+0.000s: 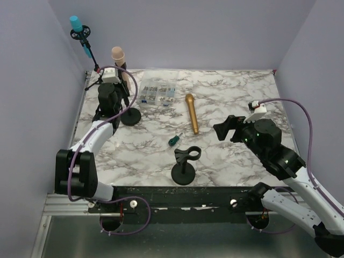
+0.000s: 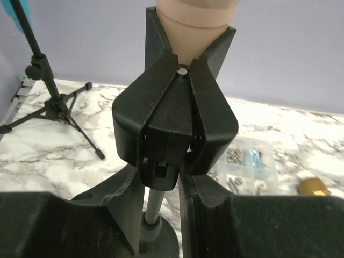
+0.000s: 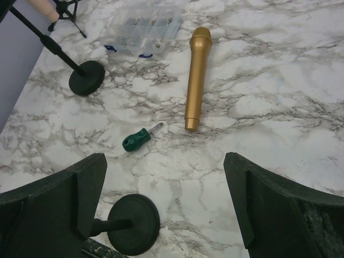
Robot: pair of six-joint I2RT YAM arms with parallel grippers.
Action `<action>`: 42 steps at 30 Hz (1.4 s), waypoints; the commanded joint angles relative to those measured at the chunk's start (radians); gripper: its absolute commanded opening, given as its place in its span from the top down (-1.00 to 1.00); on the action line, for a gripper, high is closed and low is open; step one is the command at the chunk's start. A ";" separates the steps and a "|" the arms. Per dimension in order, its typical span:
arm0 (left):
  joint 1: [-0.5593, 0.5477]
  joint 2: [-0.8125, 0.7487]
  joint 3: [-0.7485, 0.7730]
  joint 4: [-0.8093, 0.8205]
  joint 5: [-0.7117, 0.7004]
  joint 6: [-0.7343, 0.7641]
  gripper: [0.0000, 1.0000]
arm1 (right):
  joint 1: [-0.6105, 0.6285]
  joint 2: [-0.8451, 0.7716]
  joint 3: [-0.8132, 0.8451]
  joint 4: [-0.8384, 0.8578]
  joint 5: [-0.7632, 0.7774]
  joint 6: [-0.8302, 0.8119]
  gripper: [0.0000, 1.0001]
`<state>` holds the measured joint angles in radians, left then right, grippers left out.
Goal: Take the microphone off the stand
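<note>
A beige-pink microphone [image 1: 118, 55] stands upright in the black clip of a round-base stand [image 1: 130, 116] at the far left. In the left wrist view the microphone [image 2: 196, 13] sits in the clip [image 2: 174, 123]. My left gripper [image 1: 119, 103] is at the stand just under the clip. Its jaws [image 2: 156, 188] are closed narrow around the clip's lower block and pole. My right gripper [image 1: 228, 129] hangs open and empty over the middle right of the table, and in the right wrist view [image 3: 164, 209] nothing is between its fingers.
A gold microphone [image 1: 192, 113] lies flat mid-table. A second stand with an empty clip [image 1: 184, 164] stands near the front. A green screwdriver [image 1: 173, 141] lies between them. A clear parts box [image 1: 156, 95] sits at the back. A blue microphone on a tripod [image 1: 76, 24] stands far left.
</note>
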<state>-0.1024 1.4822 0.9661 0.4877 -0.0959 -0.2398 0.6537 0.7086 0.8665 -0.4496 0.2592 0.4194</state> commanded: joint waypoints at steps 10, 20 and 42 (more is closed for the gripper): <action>-0.093 -0.455 -0.189 -0.189 0.337 0.031 1.00 | 0.004 0.122 0.078 -0.035 -0.226 0.018 -1.00; -0.091 -0.502 -0.295 -0.180 0.528 0.073 1.00 | 0.004 0.132 0.072 0.013 -0.321 0.103 -1.00; -0.100 -0.803 -0.374 -0.381 0.443 0.009 -0.85 | 0.014 0.360 0.203 0.256 -0.548 -0.033 -1.00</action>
<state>-0.1986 0.7425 0.5682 0.2287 0.3660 -0.2501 0.6537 1.0283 1.0107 -0.3080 -0.2230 0.4141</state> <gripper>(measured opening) 0.792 0.998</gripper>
